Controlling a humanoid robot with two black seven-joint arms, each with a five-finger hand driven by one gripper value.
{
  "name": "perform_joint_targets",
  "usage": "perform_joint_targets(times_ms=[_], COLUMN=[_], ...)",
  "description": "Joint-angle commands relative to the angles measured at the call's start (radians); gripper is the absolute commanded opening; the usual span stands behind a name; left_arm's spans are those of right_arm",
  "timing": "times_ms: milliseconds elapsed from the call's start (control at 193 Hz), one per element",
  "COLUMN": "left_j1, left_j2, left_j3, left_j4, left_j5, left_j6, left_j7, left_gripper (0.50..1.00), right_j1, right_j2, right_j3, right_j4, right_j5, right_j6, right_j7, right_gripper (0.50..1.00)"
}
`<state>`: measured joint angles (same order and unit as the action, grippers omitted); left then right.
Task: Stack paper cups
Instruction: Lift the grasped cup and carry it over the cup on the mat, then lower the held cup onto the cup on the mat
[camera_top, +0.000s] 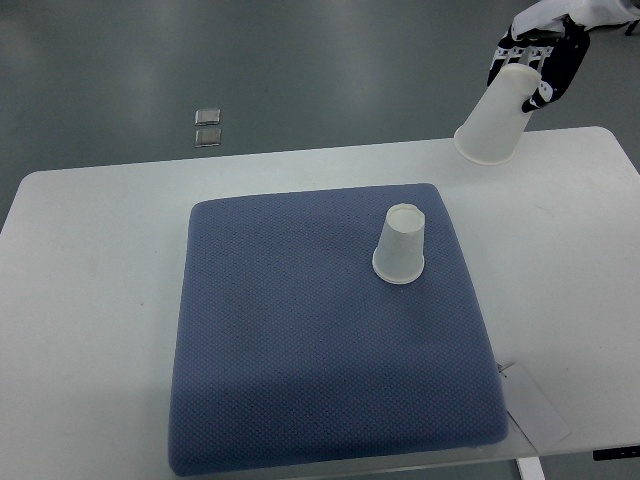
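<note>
Paper cups: one (400, 246) stands upside down on the blue cushion (300, 350), toward its far right part, on the white table (90, 300). Farther back, the right hand (540, 60) has its fingers curled round a second cup (497, 120), tilted above the table's far edge.

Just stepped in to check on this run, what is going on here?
The robot's right hand holds a white paper cup in the air, tilted with its mouth down, over the far right edge of the white table. A second cup stands upside down on the blue mat. The cups are not yet stacked. The left arm is out of view.
</note>
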<state>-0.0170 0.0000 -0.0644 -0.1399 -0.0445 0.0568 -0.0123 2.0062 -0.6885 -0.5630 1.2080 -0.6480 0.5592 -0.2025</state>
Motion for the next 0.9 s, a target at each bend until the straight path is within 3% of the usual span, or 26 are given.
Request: perform_joint_targets(times_ms=[0,233,896], left_j1=[0.0,0.0,-0.001], left_j2=[0.0,0.0,0.0], left_j3=[0.0,0.0,0.0], left_j4=[0.0,0.0,0.0], left_j5=[0.0,0.0,0.0], left_j6=[0.0,0.0,0.0], left_j7=[0.0,0.0,0.0], left_gripper=[1.0,1.0,1.0], right_j1=[0.006,0.008,-0.006], right_j2=[0.038,0.107,0.11], right_j3=[0.003,0.044,0.052], right_j4=[0.005,0.015,0.087], right_j5=[0.007,0.025,0.025], right_j6=[-0.002,0.004,-0.004], right_j7=[0.0,0.0,0.002], right_gripper=[0.664,0.666,0.668])
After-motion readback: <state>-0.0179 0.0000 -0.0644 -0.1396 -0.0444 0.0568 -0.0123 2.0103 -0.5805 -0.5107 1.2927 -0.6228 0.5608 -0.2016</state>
